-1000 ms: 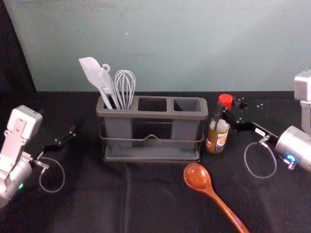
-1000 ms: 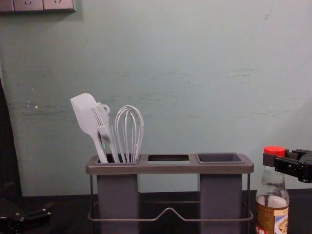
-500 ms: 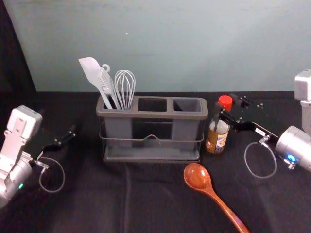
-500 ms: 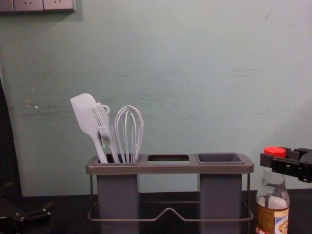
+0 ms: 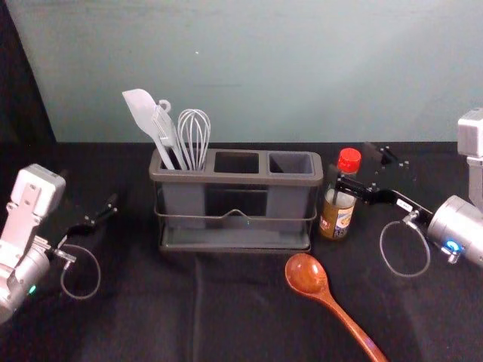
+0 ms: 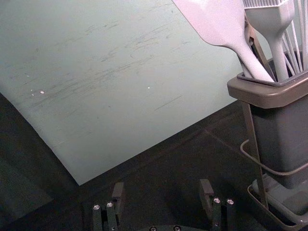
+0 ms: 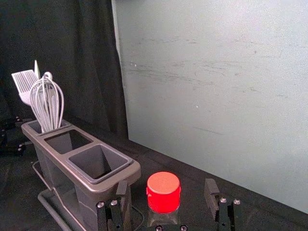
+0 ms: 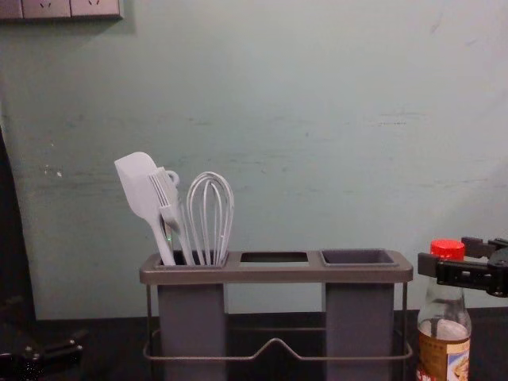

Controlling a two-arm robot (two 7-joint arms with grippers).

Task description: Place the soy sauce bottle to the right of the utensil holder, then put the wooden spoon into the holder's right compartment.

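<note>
The soy sauce bottle (image 5: 337, 215), red-capped, stands upright just right of the utensil holder (image 5: 234, 179). My right gripper (image 5: 359, 163) is open at the bottle's neck and cap. In the right wrist view, the red cap of the bottle (image 7: 163, 192) shows between the spread fingers of my right gripper (image 7: 166, 195), with a gap on either side. The wooden spoon (image 5: 308, 276) lies in front of the holder, bowl toward it and handle toward the near right. My left gripper (image 5: 102, 213) is parked left of the holder; in the left wrist view that left gripper (image 6: 161, 195) stands open, holding nothing.
A white spatula (image 5: 143, 113), a brush and a whisk (image 5: 194, 136) stand in the holder's left compartment. The middle compartment (image 5: 236, 162) and right compartment (image 5: 290, 163) hold nothing visible. A wall (image 5: 264, 68) rises behind the black-covered table (image 5: 151, 317).
My right gripper's fingers have spread wider, moving away from the bottle's cap on both sides. The bottle stays upright in place. The spoon, holder and left arm have not moved.
</note>
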